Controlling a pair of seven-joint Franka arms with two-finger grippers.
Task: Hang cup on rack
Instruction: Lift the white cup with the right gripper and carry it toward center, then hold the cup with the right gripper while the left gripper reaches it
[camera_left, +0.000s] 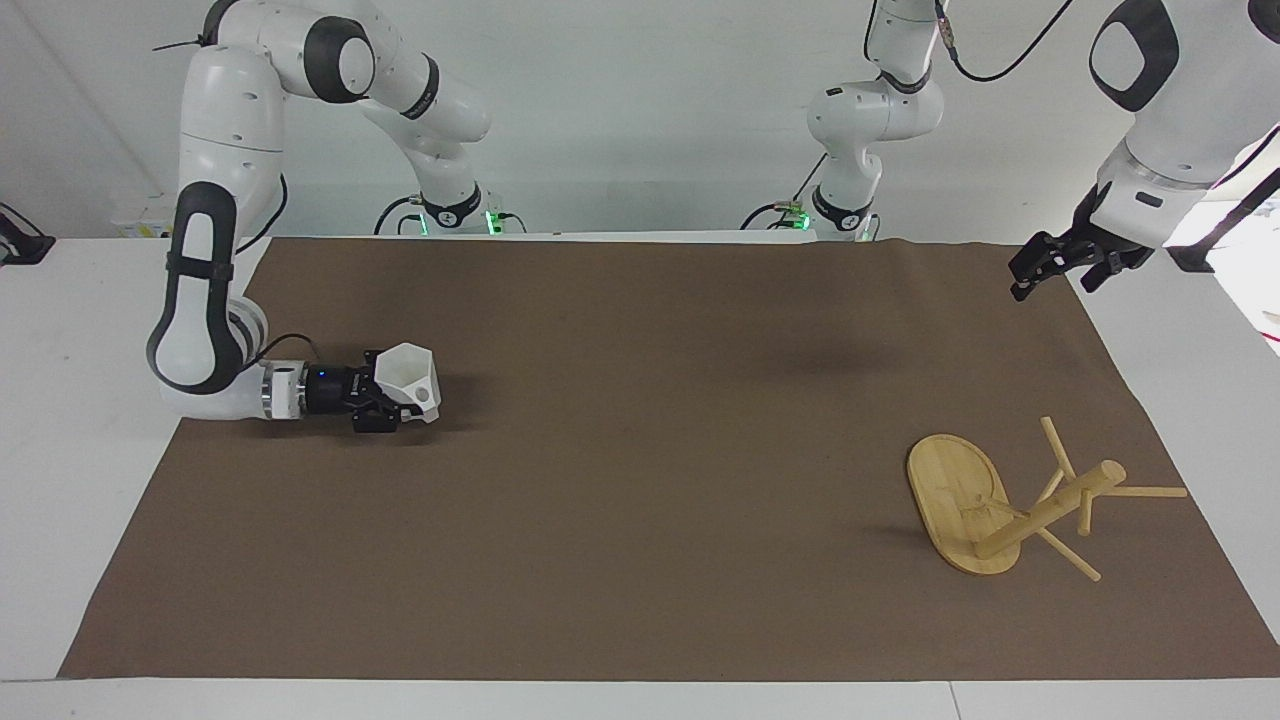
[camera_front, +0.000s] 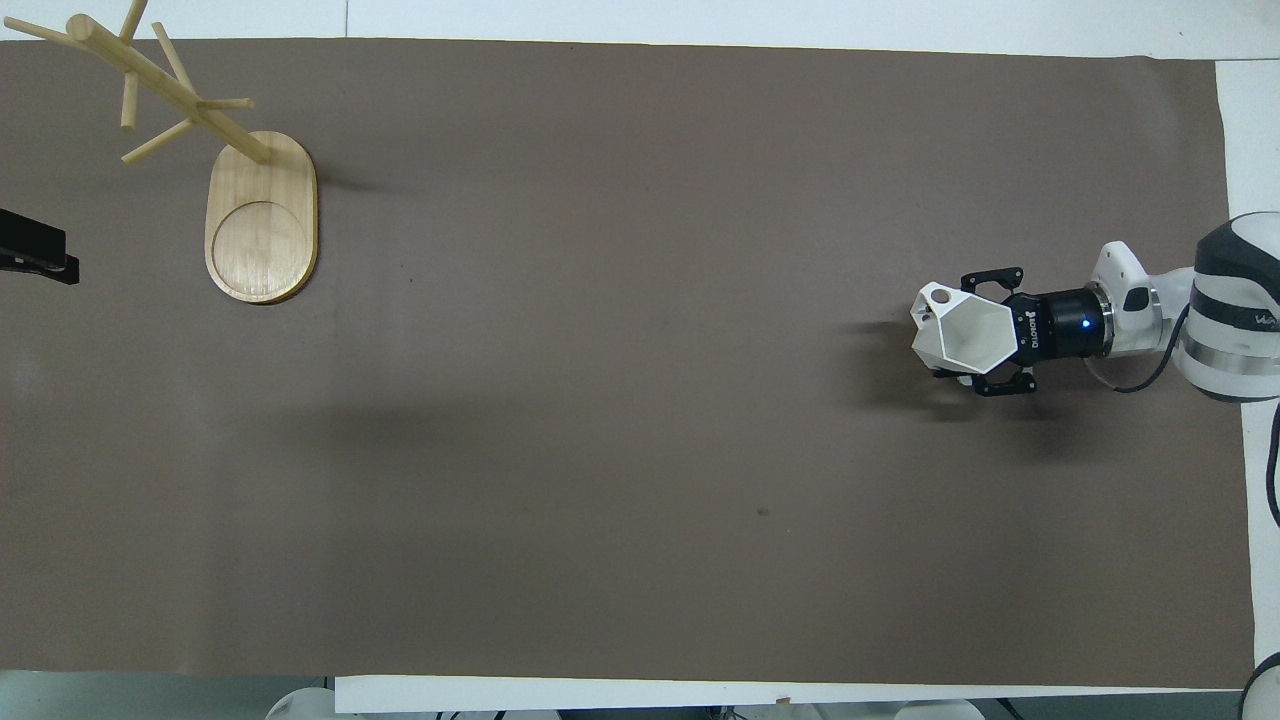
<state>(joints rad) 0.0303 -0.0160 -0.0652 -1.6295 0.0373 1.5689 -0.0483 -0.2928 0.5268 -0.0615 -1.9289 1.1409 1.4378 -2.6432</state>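
A small white faceted plastic cup (camera_left: 410, 380) sits clamped in the right gripper (camera_left: 385, 405), held low over the brown mat (camera_left: 640, 450) at the right arm's end of the table, mouth up, its loop handle (camera_front: 932, 297) pointing away from the wrist. White lettering on the gripper's black body is too small to read. The light bamboo mug rack (camera_left: 1010, 505) stands upright toward the left arm's end, well apart, with bare mat between. The left gripper (camera_left: 1060, 265) waits raised over the mat's edge, fingers parted and empty.
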